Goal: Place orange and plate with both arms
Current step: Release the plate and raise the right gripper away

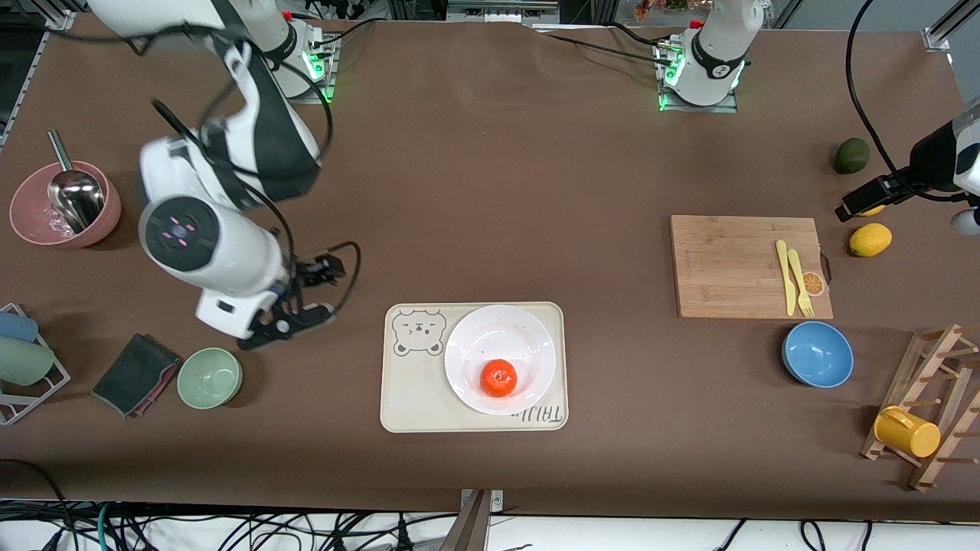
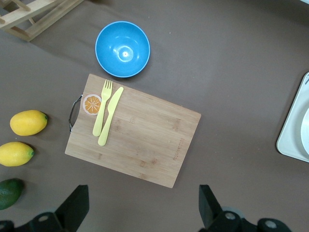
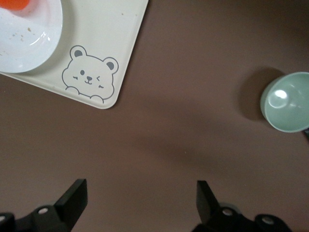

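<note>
The right gripper (image 3: 140, 205) hangs wide open and empty over bare brown table, between the pale green bowl (image 1: 210, 377) and the cream rectangular bear-print tray (image 1: 406, 394); the left gripper (image 2: 142, 208), equally spread and holding nothing, hovers by the bamboo cutting board (image 2: 140, 142) near the yellow lemons (image 2: 28, 122). On that tray sits the round white shallow plate (image 1: 528, 337), well apart from both grippers, with the small bright orange (image 1: 498, 378) resting in it; by my judgement both placements are done, and only pulling the arms clear remains.

My brown bench (image 1: 490, 168) carries a cream bear-print tray (image 1: 413, 398), a bamboo cutting board (image 1: 727, 268), a blue bowl (image 1: 818, 353), a green bowl (image 1: 210, 377), a pink bowl (image 1: 31, 222), two lemons (image 1: 870, 239), a dark green fruit (image 1: 851, 155), a wooden mug rack (image 1: 930, 405) and a folded dark cloth (image 1: 134, 373).
</note>
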Tool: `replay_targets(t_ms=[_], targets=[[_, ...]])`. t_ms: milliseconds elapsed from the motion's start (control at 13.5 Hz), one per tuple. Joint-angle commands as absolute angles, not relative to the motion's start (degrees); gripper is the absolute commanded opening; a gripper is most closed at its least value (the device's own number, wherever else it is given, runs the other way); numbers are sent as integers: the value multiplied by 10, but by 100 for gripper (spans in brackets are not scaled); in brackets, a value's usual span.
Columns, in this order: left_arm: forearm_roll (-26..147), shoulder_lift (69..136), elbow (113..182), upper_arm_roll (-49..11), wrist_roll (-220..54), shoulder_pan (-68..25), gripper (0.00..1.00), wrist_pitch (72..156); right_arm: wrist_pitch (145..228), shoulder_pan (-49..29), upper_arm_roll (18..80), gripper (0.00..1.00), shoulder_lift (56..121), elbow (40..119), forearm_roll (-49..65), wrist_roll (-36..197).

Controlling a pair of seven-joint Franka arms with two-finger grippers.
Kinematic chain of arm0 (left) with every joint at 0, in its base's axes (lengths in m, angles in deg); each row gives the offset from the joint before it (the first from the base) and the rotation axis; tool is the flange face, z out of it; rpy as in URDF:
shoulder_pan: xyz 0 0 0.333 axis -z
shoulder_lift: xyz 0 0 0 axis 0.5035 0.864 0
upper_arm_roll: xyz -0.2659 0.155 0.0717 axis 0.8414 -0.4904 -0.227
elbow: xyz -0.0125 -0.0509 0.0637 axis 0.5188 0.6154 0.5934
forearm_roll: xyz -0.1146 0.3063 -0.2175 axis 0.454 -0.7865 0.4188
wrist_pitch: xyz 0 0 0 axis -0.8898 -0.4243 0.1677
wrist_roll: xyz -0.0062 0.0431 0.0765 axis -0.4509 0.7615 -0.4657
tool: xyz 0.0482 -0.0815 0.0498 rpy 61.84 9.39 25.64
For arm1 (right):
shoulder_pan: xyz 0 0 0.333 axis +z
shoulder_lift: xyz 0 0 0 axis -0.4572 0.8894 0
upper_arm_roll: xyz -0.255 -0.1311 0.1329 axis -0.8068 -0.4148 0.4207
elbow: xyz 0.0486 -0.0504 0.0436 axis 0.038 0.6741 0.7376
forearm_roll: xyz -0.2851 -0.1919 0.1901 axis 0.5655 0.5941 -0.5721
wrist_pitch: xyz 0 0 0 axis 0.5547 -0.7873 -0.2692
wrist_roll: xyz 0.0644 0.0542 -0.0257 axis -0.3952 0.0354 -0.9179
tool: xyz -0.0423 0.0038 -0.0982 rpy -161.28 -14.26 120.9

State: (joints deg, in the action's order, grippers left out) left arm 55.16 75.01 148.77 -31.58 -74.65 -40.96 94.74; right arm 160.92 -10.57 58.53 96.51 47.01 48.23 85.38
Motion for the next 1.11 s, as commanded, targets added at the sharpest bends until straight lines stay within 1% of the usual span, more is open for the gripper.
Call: replay_targets(t_ms=[0,74,148,222,296,519,741,1037], targets=[[567,749,1479,-314,-764,-417,100,937,1584,-108,579,100,887,505,490,862],[567,749,1479,-314,-764,-417,100,937,1574,-119,577,100,862,522,487,863],[567,749,1479,-314,-764,-417,100,937,1574,-140,577,100,826,554,487,866],[567,749,1479,-314,-764,-417,100,937,1587,-153,576,100,795,596,486,859],[566,749,1479,-313,-764,-417,100,937,1602,-171,577,100,768,621,486,862],[566,747,1479,-313,-764,-417,100,936,1617,-199,576,100,710,703,453,868],[566,746,1479,-314,-764,-417,100,936,1677,-225,577,100,659,783,439,865],[566,746,1479,-313,-764,-417,100,935,1685,-247,576,100,647,791,432,856]])
